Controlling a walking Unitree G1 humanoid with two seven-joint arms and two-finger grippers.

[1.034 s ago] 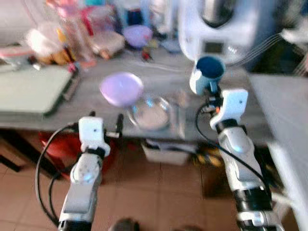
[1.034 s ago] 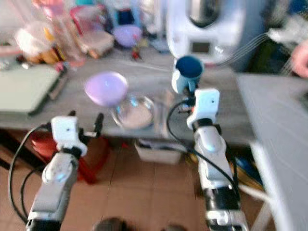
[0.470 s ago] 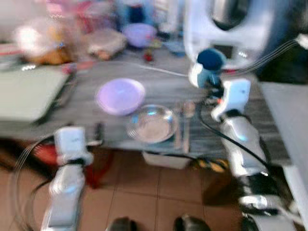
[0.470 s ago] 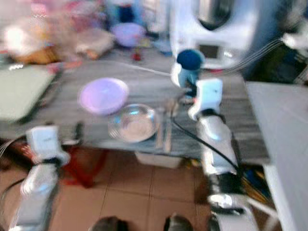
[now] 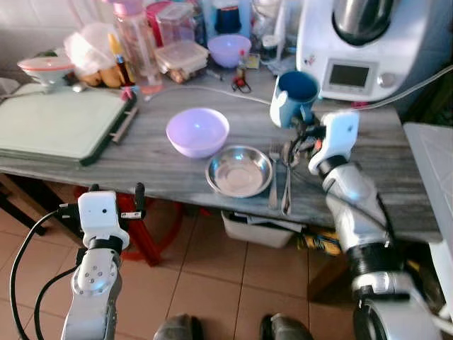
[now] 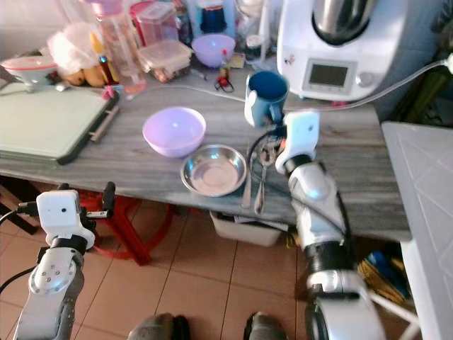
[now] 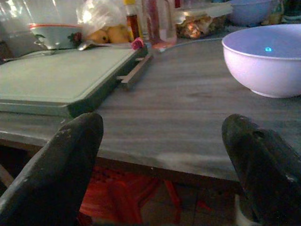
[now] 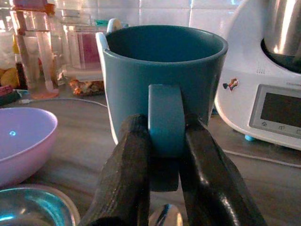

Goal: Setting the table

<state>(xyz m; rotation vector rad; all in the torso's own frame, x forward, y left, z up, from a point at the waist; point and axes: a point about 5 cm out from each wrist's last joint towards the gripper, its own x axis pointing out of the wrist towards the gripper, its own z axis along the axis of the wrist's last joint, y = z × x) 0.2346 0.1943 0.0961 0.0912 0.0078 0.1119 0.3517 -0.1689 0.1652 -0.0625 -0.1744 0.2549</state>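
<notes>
A blue mug (image 5: 294,95) is upright by the white appliance, behind the cutlery. My right gripper (image 8: 164,141) is shut on its handle, one black finger (image 8: 129,165) on each side. The mug is held up off the grey table (image 5: 141,152). A lilac bowl (image 5: 197,131) sits mid-table, with a steel bowl (image 5: 239,170) just in front of it. To the right of the steel bowl lie a fork (image 5: 274,180) and a spoon (image 5: 287,173). My left gripper (image 7: 164,141) is open, low before the table's front edge, to the left of the bowls.
A green cutting board (image 5: 56,124) covers the table's left part. Jars, boxes and a second lilac bowl (image 5: 228,49) crowd the back beside a white appliance (image 5: 361,49). Under the table are a red stool (image 5: 152,227) and a bin (image 5: 262,228). A white surface (image 5: 432,163) stands at right.
The blurred view has steadied and shifted. The right gripper still holds the mug by the cutlery. The left gripper has drawn back and to the left, away from the steel bowl.
</notes>
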